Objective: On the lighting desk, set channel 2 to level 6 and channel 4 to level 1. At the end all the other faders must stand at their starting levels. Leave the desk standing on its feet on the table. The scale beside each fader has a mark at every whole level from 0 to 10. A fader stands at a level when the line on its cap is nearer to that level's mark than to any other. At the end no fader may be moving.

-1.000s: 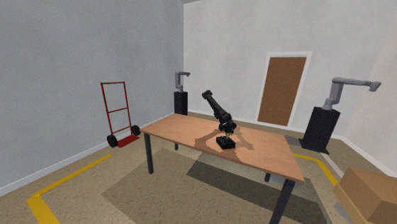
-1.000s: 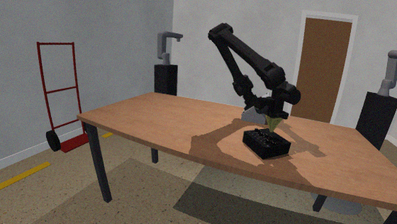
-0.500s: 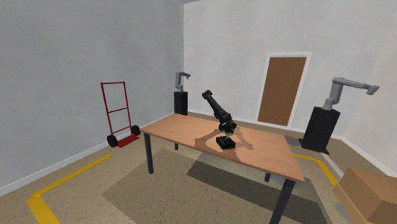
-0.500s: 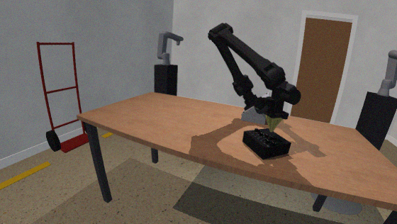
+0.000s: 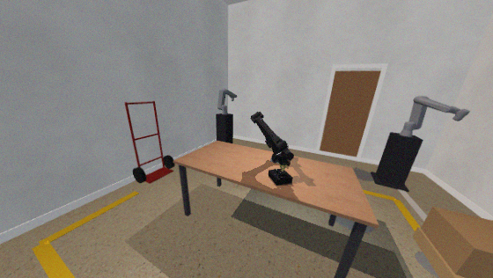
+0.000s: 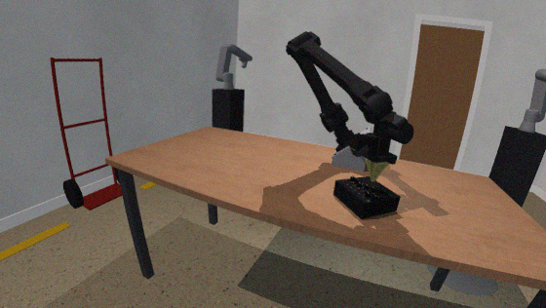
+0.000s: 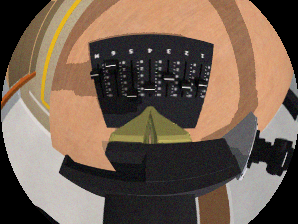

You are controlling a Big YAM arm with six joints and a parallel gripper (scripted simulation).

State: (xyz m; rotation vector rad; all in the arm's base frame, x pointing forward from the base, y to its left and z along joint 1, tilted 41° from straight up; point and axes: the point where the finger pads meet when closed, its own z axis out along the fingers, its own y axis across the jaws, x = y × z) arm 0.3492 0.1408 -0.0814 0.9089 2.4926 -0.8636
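The lighting desk (image 6: 367, 197) stood flat on the bench (image 6: 205, 161), toward the arm's side of the top, and the claw (image 7: 150, 117) hung just above its near edge, pinched fully together into one olive wedge with nothing between its fingers. In the wrist view the desk lay dead ahead at twelve o'clock from the claw, its row of faders (image 7: 152, 78) running across from nine to three, each slot's travel running twelve to six, in line with the claw's own reach. The wedge tip pointed at a fader near the middle of the row, whose cap (image 7: 152, 88) sat low in its slot, just beyond the tip. Which channel that cap belonged to could not be read, as the numbers along the far edge were too blurred. By my judgement, the coming push would turn on that alignment: tip squarely behind one cap, then driven along the slot toward twelve.
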